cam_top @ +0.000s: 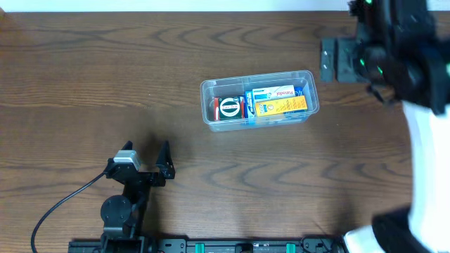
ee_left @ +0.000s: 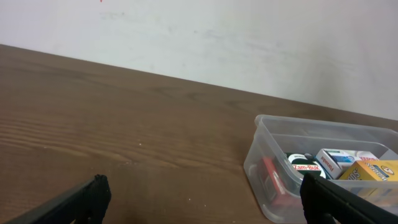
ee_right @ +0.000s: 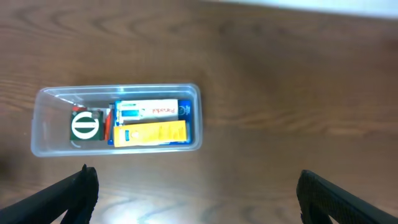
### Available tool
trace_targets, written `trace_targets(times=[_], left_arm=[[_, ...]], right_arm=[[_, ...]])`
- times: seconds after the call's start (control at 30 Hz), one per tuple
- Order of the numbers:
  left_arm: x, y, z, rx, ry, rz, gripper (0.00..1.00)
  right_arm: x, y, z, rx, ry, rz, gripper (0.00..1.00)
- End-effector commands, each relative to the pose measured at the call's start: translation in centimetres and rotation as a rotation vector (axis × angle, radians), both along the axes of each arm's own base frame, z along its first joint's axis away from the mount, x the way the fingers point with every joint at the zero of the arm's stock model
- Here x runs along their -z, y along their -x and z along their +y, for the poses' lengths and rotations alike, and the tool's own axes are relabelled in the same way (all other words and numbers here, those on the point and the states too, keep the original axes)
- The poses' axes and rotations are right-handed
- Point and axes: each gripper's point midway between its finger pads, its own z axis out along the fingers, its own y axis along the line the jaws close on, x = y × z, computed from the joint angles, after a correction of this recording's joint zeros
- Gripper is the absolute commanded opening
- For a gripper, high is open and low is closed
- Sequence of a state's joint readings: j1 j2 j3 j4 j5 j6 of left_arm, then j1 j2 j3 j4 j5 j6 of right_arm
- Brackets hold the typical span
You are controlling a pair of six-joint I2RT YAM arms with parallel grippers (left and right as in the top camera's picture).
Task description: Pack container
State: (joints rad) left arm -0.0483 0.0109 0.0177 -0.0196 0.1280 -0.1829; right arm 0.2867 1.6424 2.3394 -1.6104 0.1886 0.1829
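Near the centre of the overhead frame, the container sits on the tabletop with small boxes already inside. Its thin clear plastic is probably light, flexible and rather slippery, so the rim or a short end wall looks the safest hold. The left claw, lower left and well apart from it, is spread wide and empty. The right claw is equally wide and holds nothing, with the tub upper left in its view.
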Motion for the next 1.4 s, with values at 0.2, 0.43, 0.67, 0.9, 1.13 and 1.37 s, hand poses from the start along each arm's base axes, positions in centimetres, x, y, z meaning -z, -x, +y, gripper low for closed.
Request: trace_targets(times=[0.2,0.43,0.67,0.9,1.13,1.37], left_arm=[[1.5,0.1,-0.2,0.018,-0.010,0.046,0.98],[1.5,0.1,-0.2,0.017,-0.010,0.046,0.98],[1.5,0.1,-0.2,0.017,-0.010,0.046,0.98],[1.5,0.1,-0.2,0.017,-0.010,0.046,0.98],[1.5,0.1,-0.2,0.018,-0.009,0.046,0.98],[1.5,0.1,-0.2,0.018,-0.010,0.046,0.98]], right_arm=[[-2.4,6.8,-5.0,-0.001,0.085,-0.271,0.99],[0.5,7.9,-5.5,-0.018,0.009,-0.536,0.99],[4.6,8.8,-3.7,-0.122,-0.054,-0.702,0.99],[7.0,9.5,-3.2,-0.149,-0.071,-0.849,0.99],[8.5,10.0,-3.4,-0.146,-0.072,-1.058,0.99],[12.7,9.8,-3.1,-0.158,-0.081,-1.058,0.99]])
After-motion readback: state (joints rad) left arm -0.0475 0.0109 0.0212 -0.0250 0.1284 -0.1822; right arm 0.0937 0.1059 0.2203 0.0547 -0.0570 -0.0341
